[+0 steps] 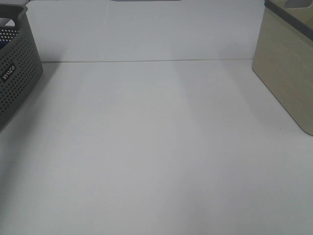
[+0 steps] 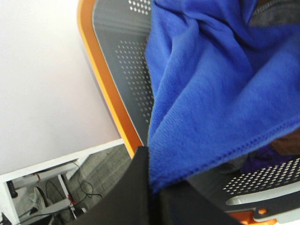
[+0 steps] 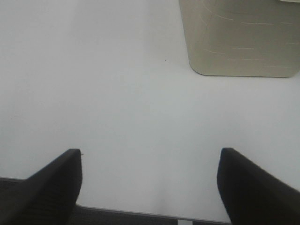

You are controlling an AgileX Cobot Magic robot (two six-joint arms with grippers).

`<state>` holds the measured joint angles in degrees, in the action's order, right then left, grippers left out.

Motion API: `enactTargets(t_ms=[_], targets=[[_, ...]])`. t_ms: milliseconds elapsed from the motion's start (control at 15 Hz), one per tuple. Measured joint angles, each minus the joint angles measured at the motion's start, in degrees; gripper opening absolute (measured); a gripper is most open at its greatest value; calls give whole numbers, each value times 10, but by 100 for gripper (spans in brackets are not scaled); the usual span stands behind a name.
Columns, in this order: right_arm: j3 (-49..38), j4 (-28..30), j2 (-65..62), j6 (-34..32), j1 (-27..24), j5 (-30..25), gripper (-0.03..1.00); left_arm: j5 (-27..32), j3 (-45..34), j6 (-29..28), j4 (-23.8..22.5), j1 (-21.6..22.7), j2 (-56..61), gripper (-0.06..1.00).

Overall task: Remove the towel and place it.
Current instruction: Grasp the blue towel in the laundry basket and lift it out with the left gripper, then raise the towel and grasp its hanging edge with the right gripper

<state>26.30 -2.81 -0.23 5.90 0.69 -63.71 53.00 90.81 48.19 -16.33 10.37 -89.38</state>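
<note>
The royal-blue plush towel (image 2: pixel 215 93) fills much of the left wrist view, hanging in folds over the inside of the grey perforated basket (image 2: pixel 126 61) with its orange rim. My left gripper (image 2: pixel 153 185) is shut on a hemmed edge of the towel, its dark fingers pressed together around the cloth. In the right wrist view my right gripper (image 3: pixel 150 187) stands open over the bare white table (image 3: pixel 117 93), with nothing between its fingers (image 3: pixel 51 183). Neither gripper shows in the exterior high view, and only the grey basket's wall (image 1: pixel 17 73) appears there at the far left.
A beige bin (image 1: pixel 288 68) stands at the right rear of the white table (image 1: pixel 156 147); it also shows as the beige bin (image 3: pixel 239 37) ahead of the right gripper. Beyond the basket's rim, the table edge (image 2: pixel 56 161) drops to floor and cables.
</note>
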Motion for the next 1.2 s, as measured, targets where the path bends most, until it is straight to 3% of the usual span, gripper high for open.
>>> enactTargets(t_ms=[333, 400, 933, 1200], targets=[[0, -1, 0, 0, 0, 0, 77, -5, 0, 0, 1, -52, 74, 0], [3, -25, 3, 17, 0, 5, 77, -10, 6, 0, 1, -72, 96, 0], [10, -316, 198, 245, 0, 146, 77, -8, 80, -7, -6, -225, 103, 0], [10, -483, 346, 375, 0, 171, 77, -8, 80, -25, -9, -305, 96, 0]])
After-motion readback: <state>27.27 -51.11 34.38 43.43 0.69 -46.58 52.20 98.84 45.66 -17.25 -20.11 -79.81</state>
